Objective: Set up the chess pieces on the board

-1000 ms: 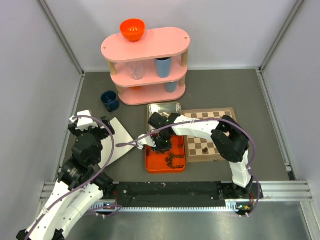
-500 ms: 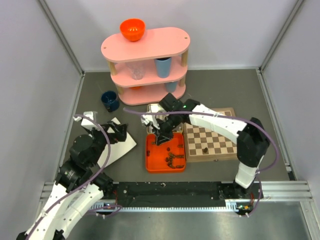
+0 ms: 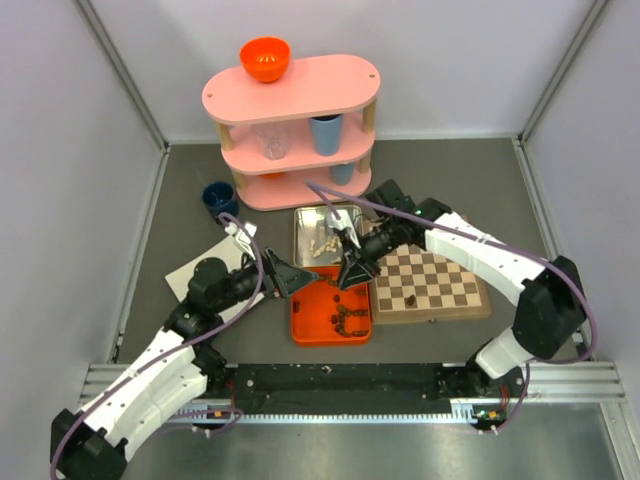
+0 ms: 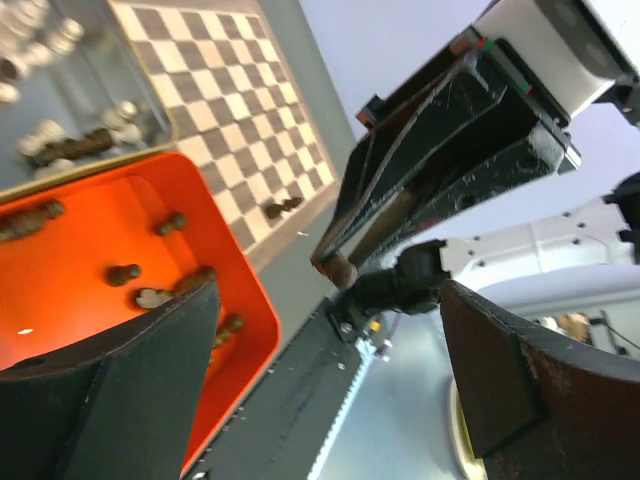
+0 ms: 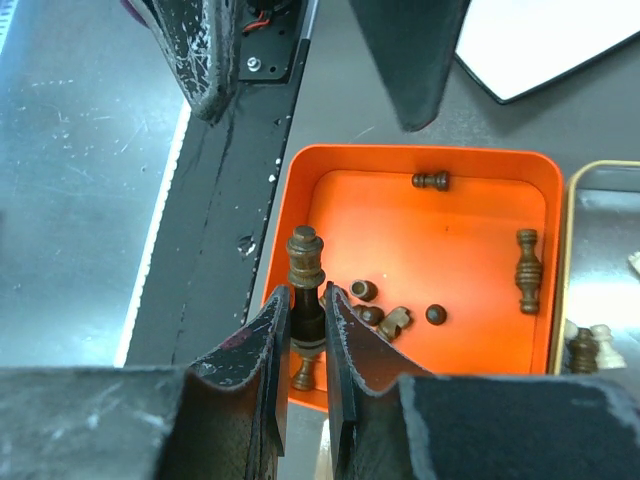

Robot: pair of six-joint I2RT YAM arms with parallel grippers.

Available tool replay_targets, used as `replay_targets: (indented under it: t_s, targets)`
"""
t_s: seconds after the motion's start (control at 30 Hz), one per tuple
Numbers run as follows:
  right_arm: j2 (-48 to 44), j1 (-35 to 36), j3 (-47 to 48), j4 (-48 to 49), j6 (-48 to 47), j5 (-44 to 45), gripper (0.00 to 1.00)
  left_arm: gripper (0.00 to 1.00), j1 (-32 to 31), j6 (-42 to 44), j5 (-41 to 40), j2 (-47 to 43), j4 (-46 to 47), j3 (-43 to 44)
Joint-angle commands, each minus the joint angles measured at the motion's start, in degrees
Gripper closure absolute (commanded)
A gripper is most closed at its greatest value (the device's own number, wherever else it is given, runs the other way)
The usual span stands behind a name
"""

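My right gripper [image 5: 307,296] is shut on a dark brown chess piece [image 5: 305,262], held at a slant above the orange tray [image 5: 520,170]. Several more dark pieces [image 5: 527,258] lie loose in that tray. In the top view the right gripper [image 3: 350,272] hangs over the tray's upper right corner, beside the board [image 3: 445,262]. One dark piece [image 3: 410,297] stands on the board. My left gripper [image 3: 288,277] is open at the tray's left edge, pointing at the right gripper. In the left wrist view its fingers [image 4: 150,350] frame the held piece [image 4: 337,268]. Pale pieces [image 3: 322,243] sit in the silver tin [image 3: 303,222].
A pink three-tier shelf [image 3: 290,95] stands at the back with an orange bowl [image 3: 265,58] on top and cups on its lower tiers. A dark blue mug [image 3: 218,200] sits to its left. White paper [image 3: 185,280] lies under the left arm.
The right gripper has risen from the tray with the dark piece and shifted right. The left arm has swung from over the white paper to the tray's left edge.
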Motion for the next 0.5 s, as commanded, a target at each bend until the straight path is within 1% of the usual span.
replay_targets:
  t_s: [0.0, 0.17, 0.33, 0.47]
  targets:
    - [-5.68, -3.26, -2.54, 4.92, 1.93, -5.56, 0.96, 0.04, -0.32, -7.36, 7.34, 2.56, 17.42, -0.92]
    - [-6.83, -3.53, -4.57, 7.29, 3.42, -5.65, 0.96, 0.04, -1.03, -6.22, 5.23, 4.23, 16.46, -0.31]
    - [-6.04, -3.53, -4.31, 7.56, 4.21, -5.65, 0.96, 0.05, -2.69, -5.08, 3.03, 5.55, 15.05, 0.74]
    - [-5.60, -3.53, -4.31, 8.00, 4.74, -6.00, 0.96, 0.07, -3.92, -4.55, 1.10, 7.13, 14.08, 1.53]
